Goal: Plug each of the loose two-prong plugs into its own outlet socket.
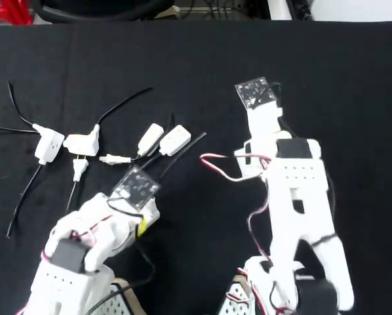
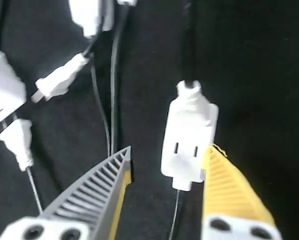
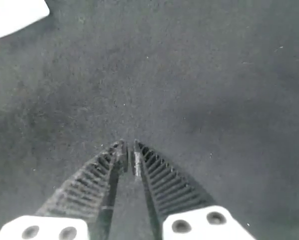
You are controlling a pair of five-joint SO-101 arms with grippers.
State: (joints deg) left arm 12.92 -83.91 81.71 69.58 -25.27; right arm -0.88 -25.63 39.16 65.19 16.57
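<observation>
Right, closest in: the left gripper (image 2: 168,149) is partly open, with a grey finger (image 2: 97,192) on one side and a yellow finger (image 2: 229,187) on the other. A white outlet socket (image 2: 188,135) lies between them, tight beside the yellow one; whether they touch, I can't tell. Its two slots face the wrist camera, a detail the high view doesn't give.

Just beyond, on the black table (image 1: 353,72), a loose plug (image 2: 59,80) lies angled, and a second plug (image 2: 18,142) sits near a white adapter block (image 2: 4,97). The high view lays out the whole cluster, out to the far-left socket (image 1: 48,146).

Over to the right arm (image 1: 294,197), well apart from all that. The right gripper (image 3: 129,146) is pinched to a sliver above dark cloth, gripping nothing. There's a white corner (image 3: 12,15) beyond it that I can't identify.
</observation>
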